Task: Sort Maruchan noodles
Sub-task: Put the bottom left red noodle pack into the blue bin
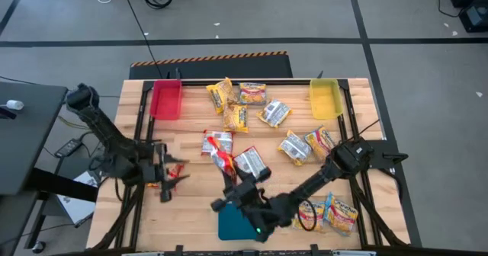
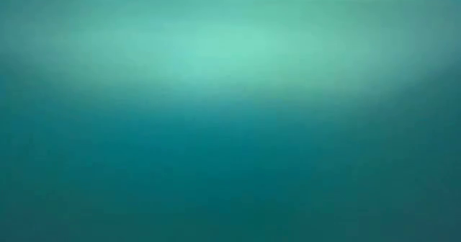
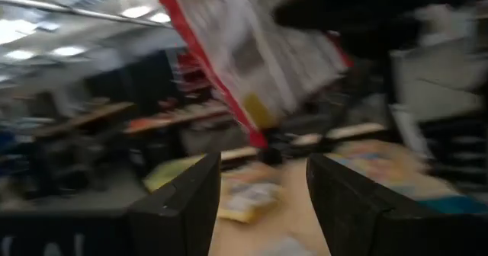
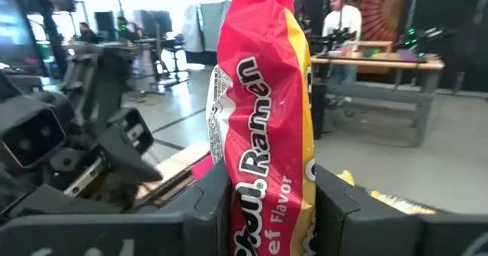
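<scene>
Right wrist view shows the right gripper (image 4: 271,210) clamped on a red-orange ramen packet (image 4: 263,119), which stands upright between its two dark fingers with the printed wrapper facing the lens. Seen from above, that gripper (image 1: 232,176) holds the packet (image 1: 221,161) up near the middle of the wooden table (image 1: 191,145), well short of the red bin (image 1: 166,100) at the table's far left corner and farther still from the yellow bin (image 1: 325,98). The left gripper (image 1: 164,172) sits between the red bin and the near table edge, its fingers (image 3: 187,203) apart with nothing between them; the packet hangs beyond them. This looks like a handover or a carry toward a bin; to do it well, the right arm should keep its clamp firm until the packet is over the bin that matches its colour, or until the left fingers close squarely on the wrapper's free edge. Other packets (image 1: 244,107) lie scattered between the two bins. The low view gives only a teal blur, apparently the teal tray (image 1: 232,225) blocking it, and motion smears the left wrist view.
</scene>
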